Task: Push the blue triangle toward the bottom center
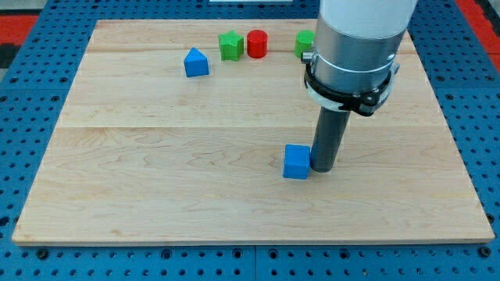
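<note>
The blue triangle [196,62] lies on the wooden board near the view's top, left of centre. My tip [323,166] is far from it, low and right of centre, touching the right side of a blue cube [296,161]. The rod rises from the tip to the arm's grey and white body [355,47] at the view's top right.
A green star-like block [230,45] and a red cylinder [257,44] sit side by side at the top centre. Another green block [305,43] is partly hidden behind the arm. The wooden board [156,187] lies on a blue perforated table [31,117].
</note>
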Available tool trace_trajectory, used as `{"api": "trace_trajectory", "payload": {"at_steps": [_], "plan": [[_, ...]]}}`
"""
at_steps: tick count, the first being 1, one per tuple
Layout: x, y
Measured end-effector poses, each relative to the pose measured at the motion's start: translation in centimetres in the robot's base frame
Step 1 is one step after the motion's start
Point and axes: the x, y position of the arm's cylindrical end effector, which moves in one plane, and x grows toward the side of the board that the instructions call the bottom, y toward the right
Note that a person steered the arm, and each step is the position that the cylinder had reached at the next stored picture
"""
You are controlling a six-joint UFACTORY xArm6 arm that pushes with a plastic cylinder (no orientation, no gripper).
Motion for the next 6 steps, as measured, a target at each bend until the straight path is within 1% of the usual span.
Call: {"api": "trace_trajectory", "payload": {"at_steps": [1,2,3,4,5,6], "plan": [[-3.5,0.0],[-7.0,-3.2],[-5.4,-12.2],[-7.2,-20.8],[-13.1,-26.6],[-20.3,-28.2]]}}
